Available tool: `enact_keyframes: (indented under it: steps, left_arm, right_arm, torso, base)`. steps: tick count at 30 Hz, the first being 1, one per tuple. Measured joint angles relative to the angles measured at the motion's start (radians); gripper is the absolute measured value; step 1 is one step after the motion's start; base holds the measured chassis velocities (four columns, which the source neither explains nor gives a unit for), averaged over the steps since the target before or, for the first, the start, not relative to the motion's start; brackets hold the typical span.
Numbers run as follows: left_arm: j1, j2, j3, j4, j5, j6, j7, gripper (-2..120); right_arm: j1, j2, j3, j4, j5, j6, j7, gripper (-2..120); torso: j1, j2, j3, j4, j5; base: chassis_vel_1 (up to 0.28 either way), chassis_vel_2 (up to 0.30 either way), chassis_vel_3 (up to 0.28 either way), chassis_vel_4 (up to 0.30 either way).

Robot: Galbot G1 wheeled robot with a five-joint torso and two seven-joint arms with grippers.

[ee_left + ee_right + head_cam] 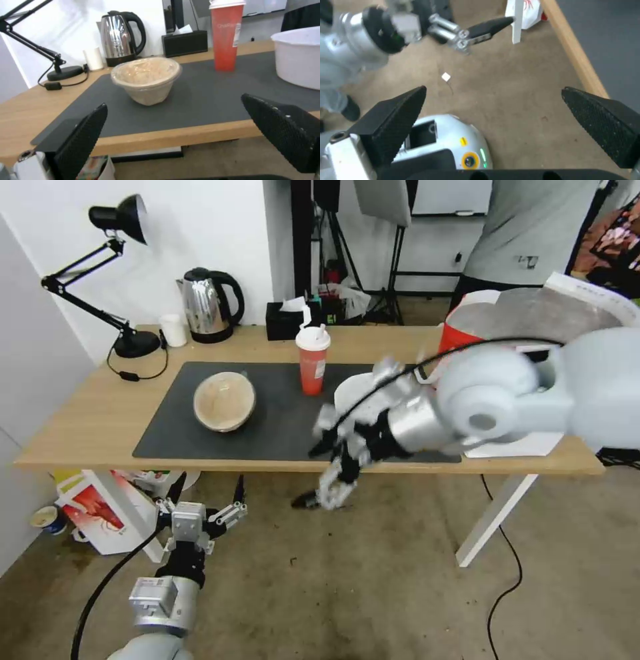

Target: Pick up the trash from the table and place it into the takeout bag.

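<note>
Hovering in front of table (80, 433) edge, left tool (208, 493) spread empty, tan bowl (224, 401) beyond on mat, right tool (333, 473) apart nr white bowl (353, 388)

A black desk lamp (123, 273) stands at the back left corner, its cord (137, 373) looping forward to an inline switch. Just beside its base is a small white cup (174, 330), and next to that a steel kettle (210, 305) with a black handle. A black tissue box (285, 321) sits further along the back edge, a tissue poking out. On the floor at the left is a white bag with red print (107, 510), a paper cup (48, 519) near it. A small white scrap (446, 76) lies on the brown floor. A black cable (507, 567) trails across the floor at the right. Tripod legs (393, 273) stand in the room behind
</note>
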Motion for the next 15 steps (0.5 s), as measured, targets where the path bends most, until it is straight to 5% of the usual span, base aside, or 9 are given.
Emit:
enact_keyframes:
  steps: [15]
  left_arm:
    - [0.000, 0.000, 0.000, 0.000, 0.000, 0.000, 0.000, 100]
  right_arm:
    - [0.073, 0.160, -0.062, 0.022, -0.035, 0.002, -0.025, 100]
  torso:
    - [0.000, 0.000, 0.000, -0.0006, -0.0004]
  base:
    - [0.000, 0.000, 0.000, 0.000]
